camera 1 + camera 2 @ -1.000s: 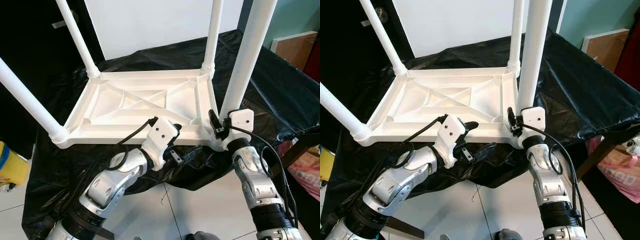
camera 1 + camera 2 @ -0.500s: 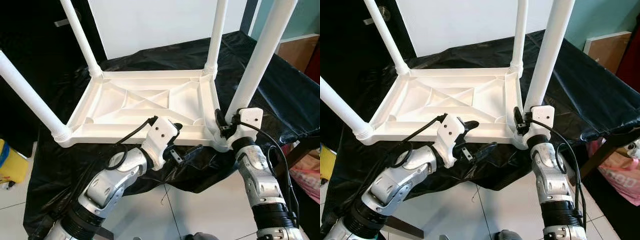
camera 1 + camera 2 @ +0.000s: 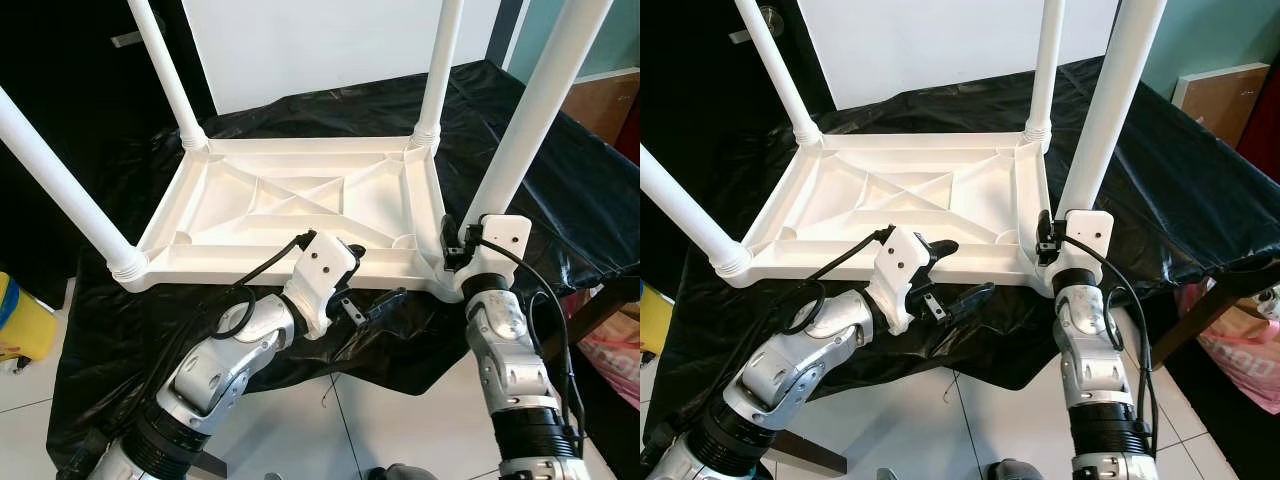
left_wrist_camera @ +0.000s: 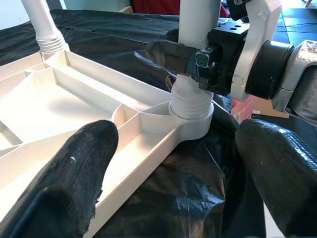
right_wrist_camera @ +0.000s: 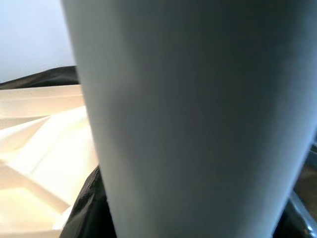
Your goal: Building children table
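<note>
Right hand (image 3: 452, 247) around table leg (image 3: 530, 115)

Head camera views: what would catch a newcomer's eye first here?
First, the white plastic table lying upside down on a surface draped in black sheeting, its four white legs pointing up. Next, the right hand clamped round the base of the near right leg, where it enters the corner socket. The left hand sits open at the table's near edge, gripping nothing.

tabletop (image 3: 300, 205) lay upside down on sheet (image 3: 540, 160) | four legs (image 3: 527, 110) stood at its corners | right gripper (image 3: 452, 245) at near-right leg | left gripper (image 3: 375, 290) at near edge
</note>
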